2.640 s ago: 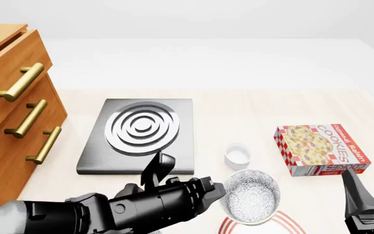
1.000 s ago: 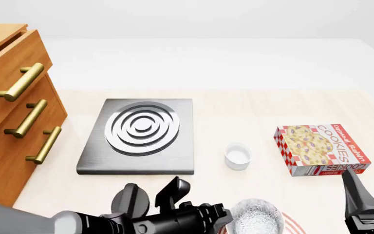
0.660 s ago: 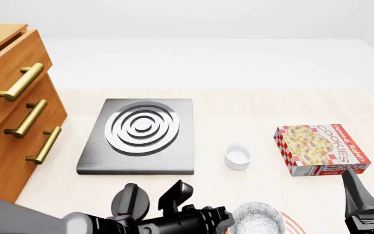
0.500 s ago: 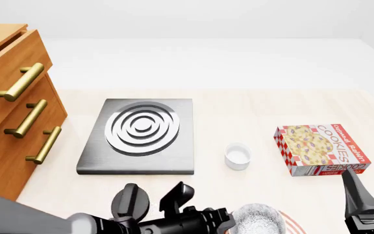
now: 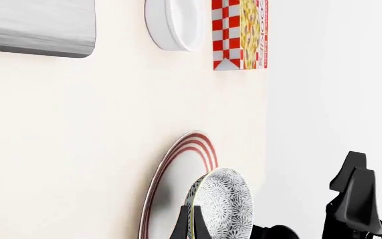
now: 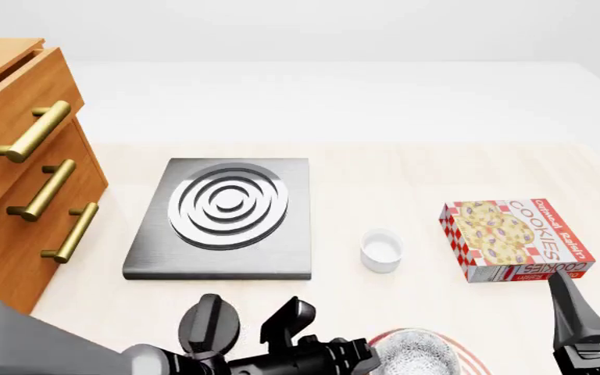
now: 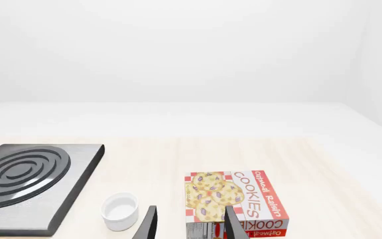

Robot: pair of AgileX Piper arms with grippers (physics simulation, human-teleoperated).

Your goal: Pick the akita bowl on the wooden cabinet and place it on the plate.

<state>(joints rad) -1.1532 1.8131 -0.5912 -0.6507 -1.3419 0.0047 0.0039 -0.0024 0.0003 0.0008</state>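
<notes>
Cabinet (image 6: 13, 180) sits far left, stove slab (image 6: 224, 219) right of it, then small cup (image 6: 380, 250), cookie box (image 6: 516, 238) far right, bowl (image 6: 417, 358) on the plate (image 6: 471, 362) up front.

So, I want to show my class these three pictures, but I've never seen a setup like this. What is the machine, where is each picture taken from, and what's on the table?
These are simulator renders of two robot arms at a table. One picture looks down from a fixed camera behind the arms; the other two come from cameras on each arm's wrist. On the table are a grey slab with silver rings, a small white cup, a cookie box and a red-ringed plate. A wooden cabinet stands at the left. The left claw grips a speckled bowl by its rim, over the plate. The right claw is open and empty.
</notes>
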